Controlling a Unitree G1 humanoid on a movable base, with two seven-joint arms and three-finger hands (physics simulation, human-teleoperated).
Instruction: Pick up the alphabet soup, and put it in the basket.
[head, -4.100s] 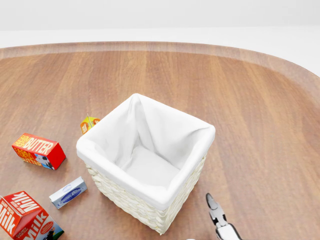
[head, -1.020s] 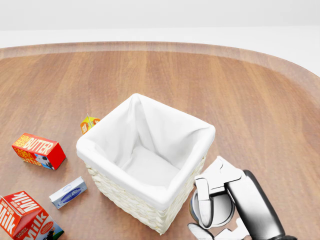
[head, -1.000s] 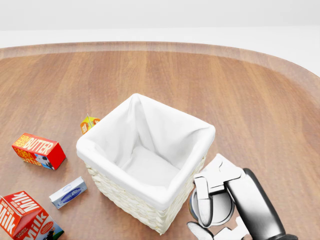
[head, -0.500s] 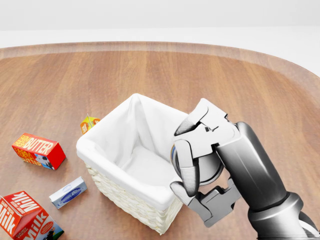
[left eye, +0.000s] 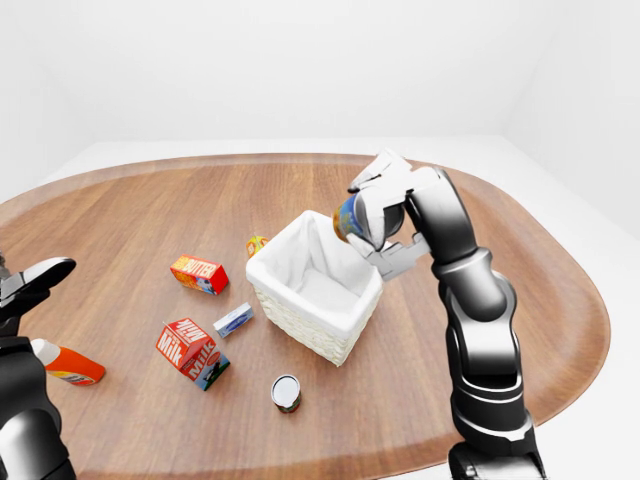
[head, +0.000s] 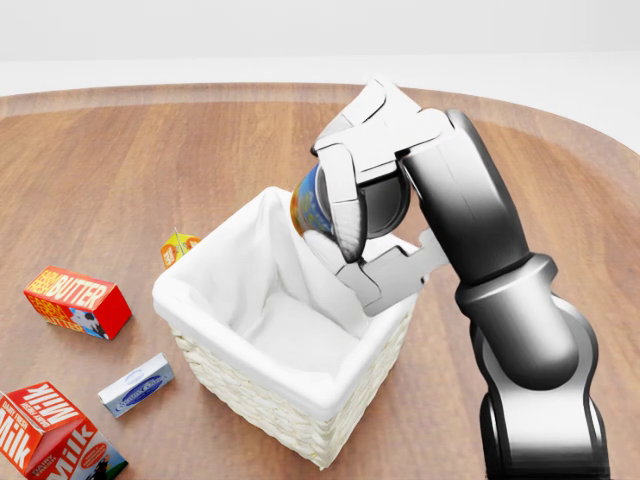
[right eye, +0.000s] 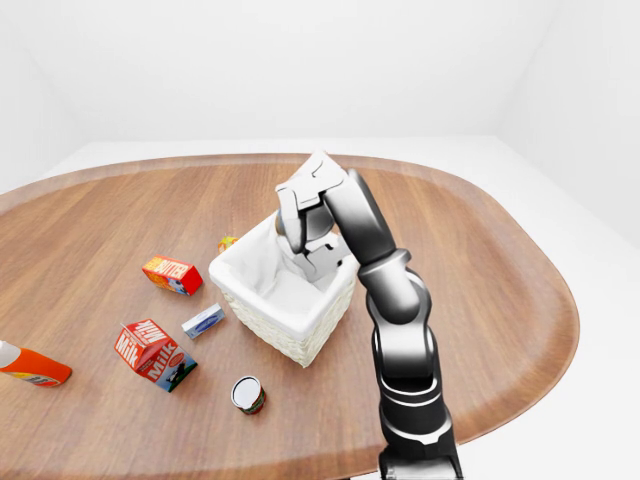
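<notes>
**A:** so where's the alphabet soup (head: 312, 205) right now?

**B:** up in the air. The right hand (head: 365, 215) has its fingers (head: 345, 205) wrapped round the can, lying on its side in the grip. In the head view only a blue and orange sliver of the label peeks out at the left of the hand. It hangs over the upper right part of the basket (head: 250, 395), above the white cloth liner (head: 255, 265), not down inside it.

**A:** and the left hand?

**B:** left hand (left eye: 35, 280) is way off at the left edge of the left-eye view, fingers spread, holding nothing, right beside the orange bottle on the table (left eye: 150, 200).

**A:** what else is lying around?

**B:** left of the basket there's a butter box (head: 78, 302), a small blue and white box (head: 136, 384) and a milk carton (head: 55, 432) lying flat. A little orange carton (head: 178, 247) pokes out just beside the basket's upper left side. In the left-eye view another can (left eye: 286, 392) stands below the basket, and an orange bottle (left eye: 68, 364) lies on its side near the left hand.
</notes>
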